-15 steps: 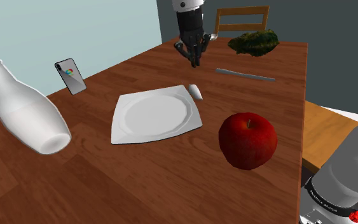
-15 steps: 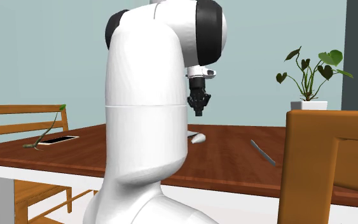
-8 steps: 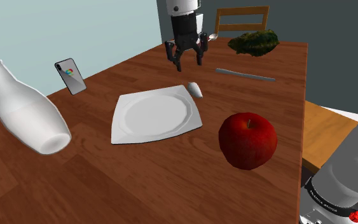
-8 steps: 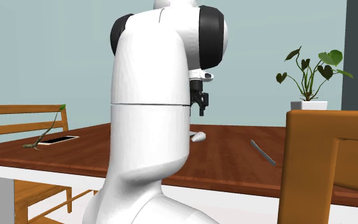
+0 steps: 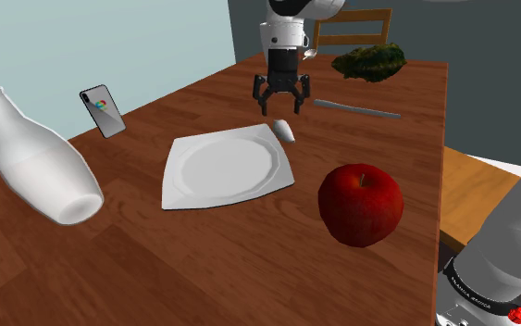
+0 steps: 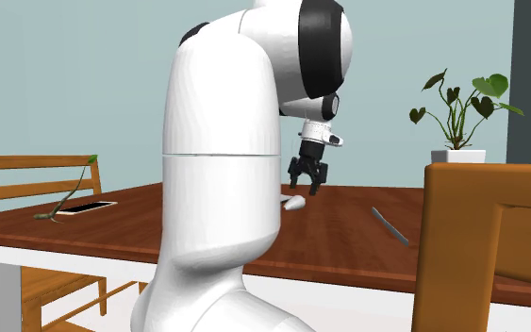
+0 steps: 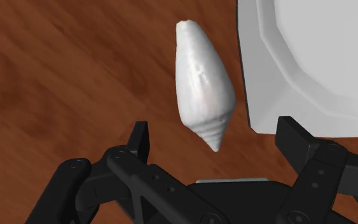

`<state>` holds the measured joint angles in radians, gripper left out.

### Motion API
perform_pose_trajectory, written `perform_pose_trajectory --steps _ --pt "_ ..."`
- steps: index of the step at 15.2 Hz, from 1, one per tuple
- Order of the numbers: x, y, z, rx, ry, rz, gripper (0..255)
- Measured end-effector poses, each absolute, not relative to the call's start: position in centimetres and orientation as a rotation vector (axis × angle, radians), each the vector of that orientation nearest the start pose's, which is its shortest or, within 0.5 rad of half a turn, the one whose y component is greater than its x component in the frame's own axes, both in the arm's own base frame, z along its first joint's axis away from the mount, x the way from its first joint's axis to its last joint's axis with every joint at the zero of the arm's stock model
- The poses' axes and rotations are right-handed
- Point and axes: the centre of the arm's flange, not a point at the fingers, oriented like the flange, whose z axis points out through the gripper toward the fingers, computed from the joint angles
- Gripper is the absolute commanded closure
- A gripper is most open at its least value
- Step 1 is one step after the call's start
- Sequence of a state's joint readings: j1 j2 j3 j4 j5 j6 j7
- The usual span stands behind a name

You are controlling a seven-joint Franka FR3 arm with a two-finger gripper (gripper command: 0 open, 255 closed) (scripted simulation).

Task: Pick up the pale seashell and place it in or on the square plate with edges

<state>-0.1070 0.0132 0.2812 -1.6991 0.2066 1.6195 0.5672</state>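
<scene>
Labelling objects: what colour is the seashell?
The seashell is pale greyish white, clearest in the wrist view.

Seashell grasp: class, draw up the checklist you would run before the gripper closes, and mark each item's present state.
1. Gripper open: ok, its fingers stand apart.
2. Seashell free: ok, it lies on the table, touching neither finger.
3. Gripper down at shell height: not ok, in the shoulder view it hangs above the shell.
4. Shell centred in the gap: not ok, just its pointed end lines up.
5. Plate ready: ok, nothing lies on it.
6. Finger clearance from the plate's rim: cannot tell.
</scene>
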Motion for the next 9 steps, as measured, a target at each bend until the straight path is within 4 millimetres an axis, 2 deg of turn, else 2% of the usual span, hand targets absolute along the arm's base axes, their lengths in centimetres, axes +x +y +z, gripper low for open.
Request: perform_pose_trajectory --steps 5,9 --pt "54.2 12.1 53.8 -2.901 0.613 0.243 0" --pt "54.1 12.1 53.4 -2.9 0.613 0.243 0"
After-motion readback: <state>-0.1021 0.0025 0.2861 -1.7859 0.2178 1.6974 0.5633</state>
